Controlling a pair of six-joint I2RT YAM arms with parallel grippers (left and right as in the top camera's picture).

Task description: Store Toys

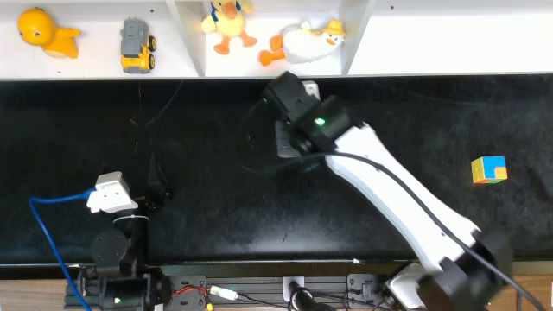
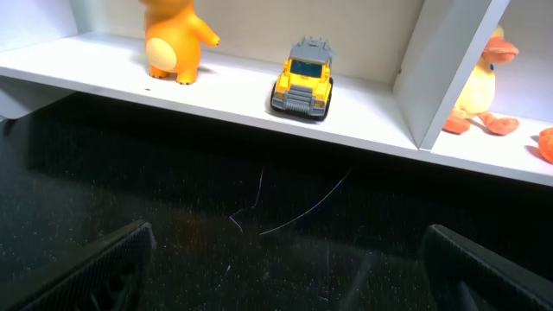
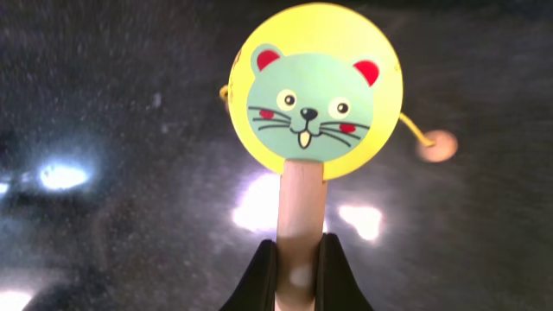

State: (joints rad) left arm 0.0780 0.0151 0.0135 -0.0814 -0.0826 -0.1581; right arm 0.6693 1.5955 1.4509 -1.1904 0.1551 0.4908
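A yellow rattle drum (image 3: 315, 91) with a green cat face sits on a wooden handle (image 3: 300, 212), a bead (image 3: 436, 145) hanging at its side. My right gripper (image 3: 298, 252) is shut on that handle, holding the drum above the black mat. From above, the right gripper (image 1: 290, 131) is at mid-table, just in front of the white shelf (image 1: 363, 39). My left gripper (image 2: 294, 276) stands open and empty over the mat, facing the shelf's left bays, and sits near the front left (image 1: 145, 197). A multicoloured cube (image 1: 489, 170) lies on the mat at the right.
On the shelf stand an orange dinosaur-like figure (image 1: 45, 33), a yellow toy truck (image 1: 137, 45), a yellow plush duck (image 1: 229, 24) and a white plush duck (image 1: 307, 41). The bay at far right holds nothing. A blue cable (image 1: 43, 233) loops by the left arm.
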